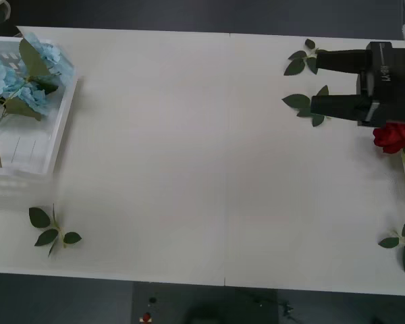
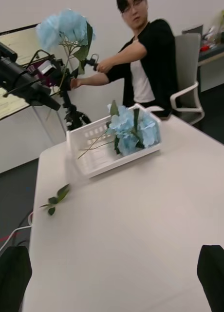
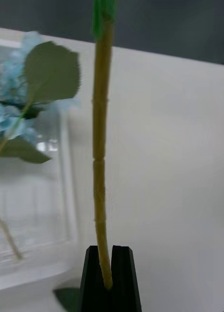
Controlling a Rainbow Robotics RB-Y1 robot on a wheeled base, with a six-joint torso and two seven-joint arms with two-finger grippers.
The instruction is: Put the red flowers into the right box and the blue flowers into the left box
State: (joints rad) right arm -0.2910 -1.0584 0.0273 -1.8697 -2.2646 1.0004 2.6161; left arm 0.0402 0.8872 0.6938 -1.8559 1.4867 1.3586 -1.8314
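White table [image 1: 189, 155], blue flowers [image 1: 17, 74] in left box [image 1: 61, 128]

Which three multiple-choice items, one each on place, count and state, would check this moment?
1. Where is the deep red artificial rose? A in the white tray; B at the table's right edge, beside the right gripper; C at table centre.
2. How many loose green leaf sprigs lie on the white table? A two; B four; C six.
3. The left gripper's black fingers are: A open, empty; B shut on a yellow-green plastic stem; C shut on a leaf.
Answers: 1 B, the front view shows it there; 2 B, two far right, one near right, one near left; 3 B, the left wrist view shows the stem pinched.
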